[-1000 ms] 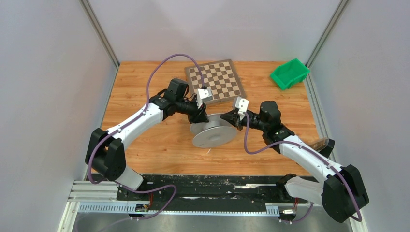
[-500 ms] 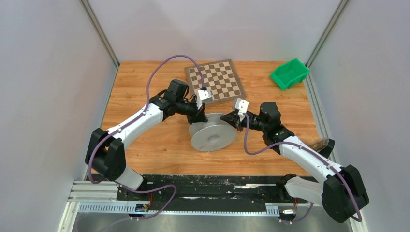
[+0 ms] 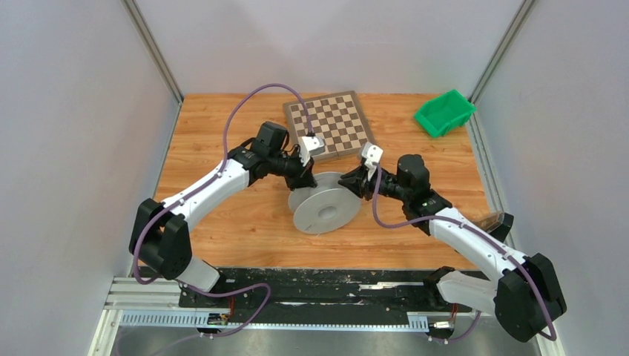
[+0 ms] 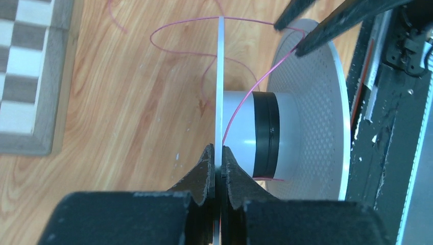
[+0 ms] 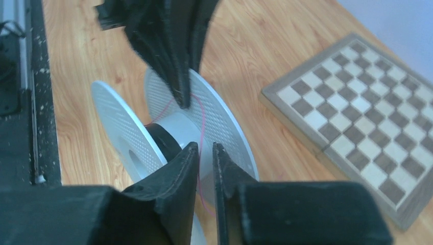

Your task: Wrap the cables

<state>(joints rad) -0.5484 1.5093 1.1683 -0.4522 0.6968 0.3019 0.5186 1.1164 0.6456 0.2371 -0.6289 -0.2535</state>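
Observation:
A grey spool (image 3: 326,210) with a black band on its hub stands on edge mid-table. My left gripper (image 3: 310,180) is shut on the rim of its far flange (image 4: 220,76); the jaws pinch the thin plate in the left wrist view (image 4: 219,153). A thin pink cable (image 4: 245,102) runs taut from the hub up to my right gripper (image 3: 348,182), bends there, and loops loose over the wood. In the right wrist view the right gripper (image 5: 206,148) is nearly closed, with the cable (image 5: 201,117) between its jaws, above the spool (image 5: 122,132).
A chessboard (image 3: 330,124) lies just behind the spool. A green bin (image 3: 443,113) sits at the far right corner. A black rail (image 3: 311,289) runs along the near edge. Grey walls close in both sides.
My right gripper has stayed almost in place over the spool's rim, carrying the cable. The spool is still about mid-table. The left gripper holds its place.

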